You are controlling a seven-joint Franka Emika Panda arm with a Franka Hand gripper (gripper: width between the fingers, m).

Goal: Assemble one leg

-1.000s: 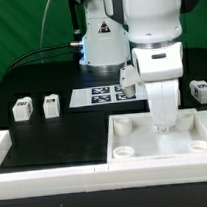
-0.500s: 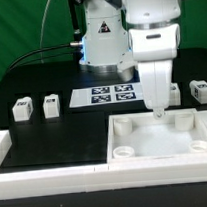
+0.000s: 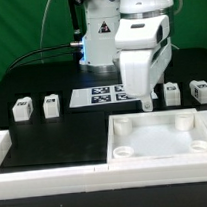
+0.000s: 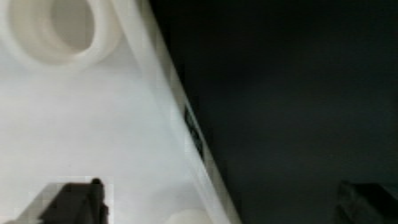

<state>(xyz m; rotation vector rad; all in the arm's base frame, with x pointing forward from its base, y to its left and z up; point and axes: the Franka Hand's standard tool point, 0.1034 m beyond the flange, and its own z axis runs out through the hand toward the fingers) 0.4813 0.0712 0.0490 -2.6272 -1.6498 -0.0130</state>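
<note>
Heads up: your gripper (image 3: 148, 104) is empty, fingers spread wide. The wrist view shows nothing between them, just the panel (image 3: 169, 137) edge, one round socket (image 4: 54, 30) and dark tabletop (image 4: 302, 90). The gripper hangs over the panel's far edge. The closest leg (image 3: 172, 93) sits on the tabletop just behind that same far edge, toward the exterior view's right of the gripper, with a second leg (image 3: 200, 90) beyond it. So I'd guess your next move is a short slide that way along the panel's edge. The leg looks stubby, so I can't tell its long axis.
</note>
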